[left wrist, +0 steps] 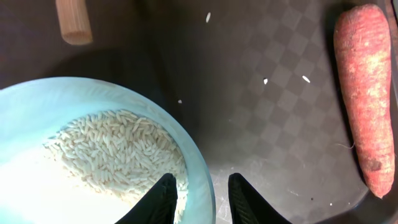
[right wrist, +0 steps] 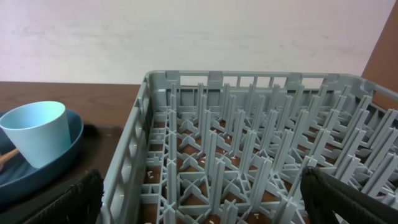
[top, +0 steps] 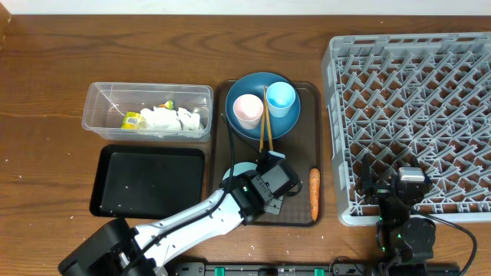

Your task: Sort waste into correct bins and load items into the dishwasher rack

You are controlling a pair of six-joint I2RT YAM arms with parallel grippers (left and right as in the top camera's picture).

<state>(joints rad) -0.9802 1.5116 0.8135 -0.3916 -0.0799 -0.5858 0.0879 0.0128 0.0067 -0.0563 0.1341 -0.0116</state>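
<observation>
My left end effector (left wrist: 202, 200) is down on the brown serving tray (left wrist: 249, 130). Its two fingers (left wrist: 163, 199) straddle the rim of the white bowl (left wrist: 194, 155), one inside the bowl and one outside. The jaws are narrowed to a small gap with the rim between them, but from the left wrist view I cannot tell whether they are actually pinching it. The bowl holds a heap of white rice (left wrist: 112, 149), and a few loose grains (left wrist: 305, 78) lie on the tray beside it.

The carrot (left wrist: 367, 93) lies lengthwise along the tray's right edge, apart from the bowl. The blunt end of a chopstick (left wrist: 73, 22) shows just beyond the bowl.

From overhead, the dark blue plate (top: 263, 130) sits at the far end of the same tray. It carries the pink-lined cup (top: 248, 110), the light blue cup (top: 281, 98) and the chopsticks (top: 263, 123) between them.

To the left on the tabletop (top: 46, 77), the clear tub (top: 147, 92) contains the yellow-green wrapper (top: 133, 120) and the crumpled tissue (top: 173, 119). The black tray (top: 147, 182) sits just in front of it.

My right end effector (right wrist: 200, 186) is spread wide with nothing in it, at the near edge of the grey dishwasher rack (right wrist: 249, 124).
</observation>
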